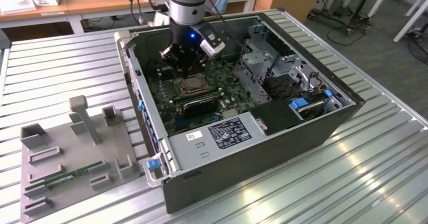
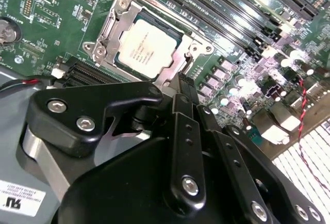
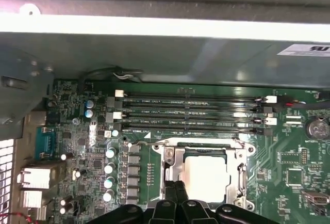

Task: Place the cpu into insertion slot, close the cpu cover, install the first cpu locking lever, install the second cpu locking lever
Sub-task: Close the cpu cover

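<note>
Your gripper (image 2: 181, 87) is hovering with its fingers pressed together, gripping nothing, and its tips are sitting just at the edge of the cpu cover (image 2: 116, 22). That cover is lying flat over the cpu (image 2: 147, 48), which is resting in the insertion slot (image 1: 192, 85) on the green motherboard (image 2: 46, 28). Black memory slots (image 3: 191, 113) are running in parallel rows beside the socket, all inside the open computer case (image 1: 267, 149).

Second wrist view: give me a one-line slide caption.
Shut gripper beside the cpu, which sits under the lowered cpu cover.
</note>
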Robot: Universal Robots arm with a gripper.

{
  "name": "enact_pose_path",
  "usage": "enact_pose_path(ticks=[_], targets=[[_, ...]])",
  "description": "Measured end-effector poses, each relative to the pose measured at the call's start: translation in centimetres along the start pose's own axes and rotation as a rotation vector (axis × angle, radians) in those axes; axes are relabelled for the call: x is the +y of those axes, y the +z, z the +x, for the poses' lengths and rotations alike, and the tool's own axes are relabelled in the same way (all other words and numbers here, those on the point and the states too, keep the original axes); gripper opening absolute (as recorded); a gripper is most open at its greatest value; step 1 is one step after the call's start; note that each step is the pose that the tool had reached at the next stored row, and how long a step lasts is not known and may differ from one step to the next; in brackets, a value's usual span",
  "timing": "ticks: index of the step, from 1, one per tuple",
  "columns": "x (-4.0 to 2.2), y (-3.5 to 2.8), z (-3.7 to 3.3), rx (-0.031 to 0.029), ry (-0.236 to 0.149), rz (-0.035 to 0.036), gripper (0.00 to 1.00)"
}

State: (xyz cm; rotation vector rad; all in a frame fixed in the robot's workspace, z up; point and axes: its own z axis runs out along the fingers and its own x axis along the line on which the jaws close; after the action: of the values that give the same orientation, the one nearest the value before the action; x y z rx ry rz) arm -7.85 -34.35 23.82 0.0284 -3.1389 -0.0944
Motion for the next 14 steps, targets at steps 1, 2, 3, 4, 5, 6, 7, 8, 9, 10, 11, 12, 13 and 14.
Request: enact_pose_path(ticks=[1,2,3,4,5,6,7,8,9,10,11,12,13,14], targets=[[0.01,-0.12,0.0,0.0,0.0,0.0,0.11],[0.01,-0.15,0.0,0.0,0.0,0.0,0.11],[0.01,-0.15,0.0,-0.0001,0.0,-0.0001,0.11],[0.01,-0.15,0.0,-0.0001,0.0,-0.0001,0.11],[0.01,-0.15,0.0,-0.0001,0.0,-0.0001,0.11],[0.01,-0.15,0.0,-0.0001,0.0,0.0,0.11],[0.01,-0.15,0.0,-0.0001,0.0,0.0,0.11],[0.01,-0.15,0.0,0.0,0.0,0.0001,0.11],[0.01,-0.16,-0.04,0.0001,0.0,0.0002,0.11],[0.01,-0.16,-0.12,0.0001,0.0,0.0003,0.11],[0.01,-0.16,-0.23,0.0001,0.0,0.0002,0.11],[0.0,-0.15,-0.36,0.0,0.0,0.0,0.11],[0.0,-0.15,-0.51,0.0,0.0,0.0,0.11],[0.0,-0.16,-0.7,0.0,0.0,0.0001,0.11]])
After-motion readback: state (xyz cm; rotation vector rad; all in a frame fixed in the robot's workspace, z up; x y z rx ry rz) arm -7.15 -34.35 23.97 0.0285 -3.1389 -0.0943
